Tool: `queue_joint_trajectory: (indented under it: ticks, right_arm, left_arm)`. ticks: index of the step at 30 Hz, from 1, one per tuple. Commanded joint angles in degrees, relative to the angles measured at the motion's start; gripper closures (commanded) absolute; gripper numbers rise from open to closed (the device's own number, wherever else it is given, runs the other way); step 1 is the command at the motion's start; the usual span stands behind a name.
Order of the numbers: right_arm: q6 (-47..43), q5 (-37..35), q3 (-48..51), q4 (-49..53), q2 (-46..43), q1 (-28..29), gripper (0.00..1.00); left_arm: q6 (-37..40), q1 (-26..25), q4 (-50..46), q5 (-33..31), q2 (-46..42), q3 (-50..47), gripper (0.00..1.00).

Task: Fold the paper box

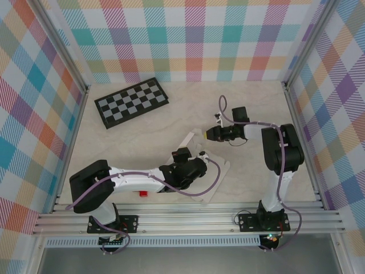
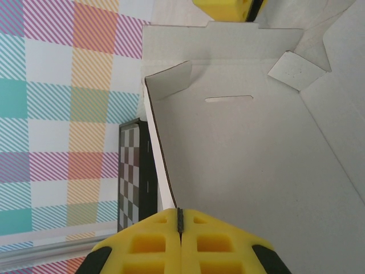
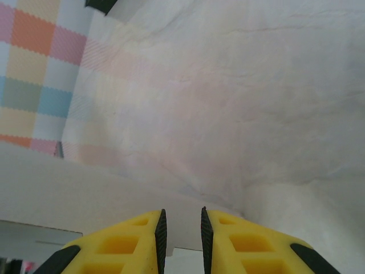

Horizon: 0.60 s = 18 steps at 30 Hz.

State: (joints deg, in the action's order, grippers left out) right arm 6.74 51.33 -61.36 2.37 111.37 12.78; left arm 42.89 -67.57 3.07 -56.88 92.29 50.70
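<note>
Clamps left fingers (image 2: 154,245) on wall of plain white thin-cardboard box (image 2: 245,165); holds right fingers (image 3: 239,240) slightly apart, just short of its edge.

walls (image 1: 194,34): pastel plaid, three sides | worktop (image 1: 182,117): pale cream, faint marbling | metal rails (image 1: 188,220): along near edge | light: soft, even

Box (image 1: 191,140) mostly under left arm (image 1: 142,178), frame centre — shape unclear. Left wrist view: checkerboard (image 2: 130,171), lower left, half behind box wall — box cut off at right.
</note>
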Motion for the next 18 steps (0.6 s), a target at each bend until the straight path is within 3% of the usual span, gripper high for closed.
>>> queue_joint_trajectory:
  ticks: [1, 9, 18]
  right_arm:
    - [-5.1, 8.7, -1.7, 2.7, 1.3, 0.6, 0.74]
    - [-11.9, 13.0, -3.3, 9.3, 1.7, 2.5, 0.72]
    - [-13.7, 7.5, -3.3, 9.5, 2.4, 4.9, 0.70]
  left_arm:
    - [0.2, 0.5, -1.1, 2.0, 1.2, 0.5, 1.00]
    - [0.2, 0.5, -1.1, 2.2, 1.0, 0.5, 1.00]
    - [-0.4, 0.0, -0.7, 2.9, 1.0, 0.1, 1.00]
